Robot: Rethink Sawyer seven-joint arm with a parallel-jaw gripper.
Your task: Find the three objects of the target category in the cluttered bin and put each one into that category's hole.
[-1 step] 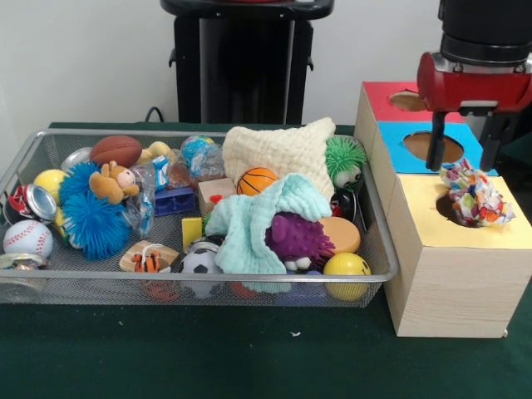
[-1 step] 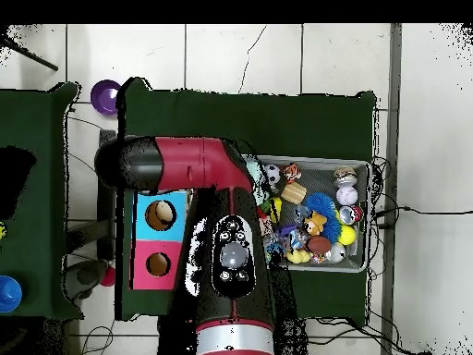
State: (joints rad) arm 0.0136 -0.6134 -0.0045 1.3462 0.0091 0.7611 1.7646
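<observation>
Green cloth covers the worktop (image 1: 249, 357), where a wire bin (image 1: 378, 249) full of toys sits beside a wooden box (image 1: 453, 287) with three holes. Over the yellow hole (image 1: 449, 208) hangs the gripper (image 1: 461, 154), fingers spread and holding nothing; a patterned cloth (image 1: 475, 198) sits bunched just below them, half in that hole. It looks released but not dropped through. Best nudge it down before lifting away, then return to the bin for the next cloth.

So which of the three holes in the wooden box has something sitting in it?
The yellow-panel hole, nearest the camera: a colourful crumpled cloth sits in it.
</observation>
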